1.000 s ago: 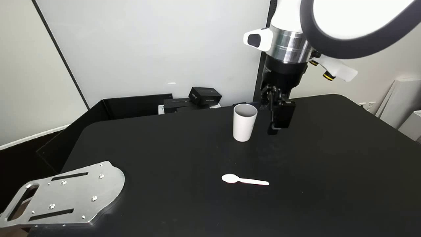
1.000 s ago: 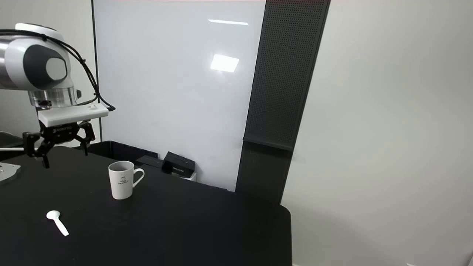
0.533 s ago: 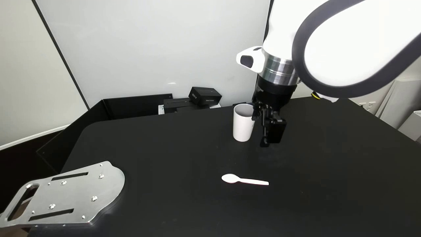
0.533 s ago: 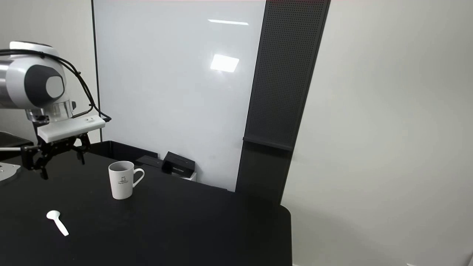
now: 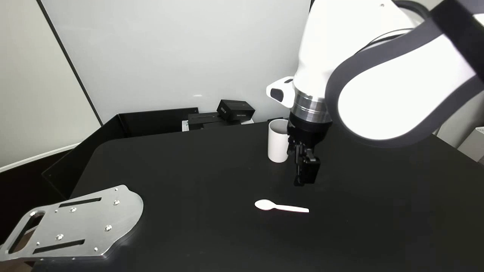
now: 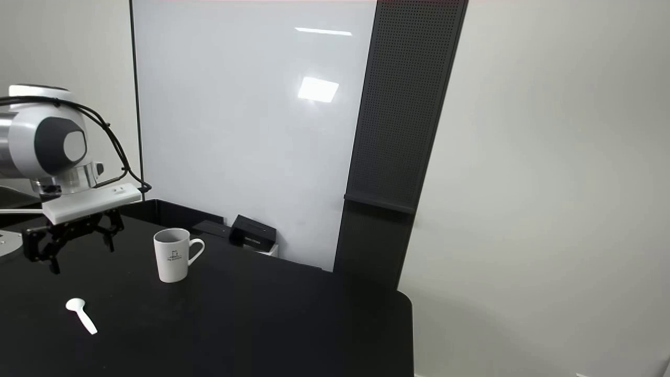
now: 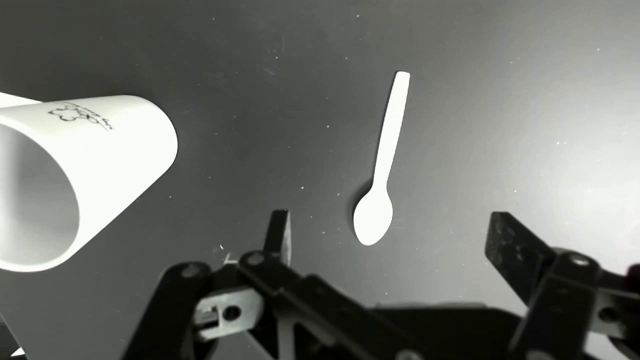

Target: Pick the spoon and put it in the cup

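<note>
Metal plate [image 5: 85, 223] at the left edge of the worktop [image 6: 293, 324]: well apart from the job, low risk unless the reach strays badly.

Pincer [image 6: 83, 261]: fingers wide apart, nothing between them, hanging over the worktop. Probably the approach, pick not yet made. Exact height can't be told, so descent is the first worry: too low and the tips jam on the worktop, too high and they meet on air.

Spoon [image 7: 382, 172]: flat on the worktop, well in from the far edge, handle roughly toward the right edge. In the wrist view its bowl lines up with the gap, a bit nearer the finger on the far-edge side. Grip there would land on a rounded bowl, so twisting or slipping out is likely; handle looks safer. Off-centre too, so one tip may touch first and skid it, as it's thin and likely light.

Cup [image 6: 171, 257]: upright, between spoon and far edge, its handle turned toward the far right corner. Spread fingers could clip it if the pincer shifts toward the far edge while low; that would tip it. Later, a spoon held crooked could catch the rim and fall outside.

Black box [image 6: 254, 232]: just past the far edge. Hit only if the carry overshoots the cup.
</note>
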